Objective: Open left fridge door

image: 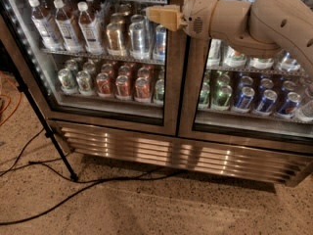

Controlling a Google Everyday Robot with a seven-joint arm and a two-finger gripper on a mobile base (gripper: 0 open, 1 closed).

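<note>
The left fridge door (170, 97) is a glass pane in a brushed steel frame, and it stands closed. A dotted white LED strip (20, 39) runs down its left side. Behind the glass are shelves of bottles and cans. My gripper (152, 14) is at the top of the view, in front of the door's upper right part, close to the steel post between the two doors. It points left, and the beige arm (254, 18) comes in from the upper right. I cannot make out a handle.
The twin right door (254, 131) shows green and blue cans. A steel vent grille (171, 153) runs below both doors. A black stand leg (46, 129) slants down at the left, with black cables (83, 189) across the speckled floor and an orange cable (9, 102) at the far left.
</note>
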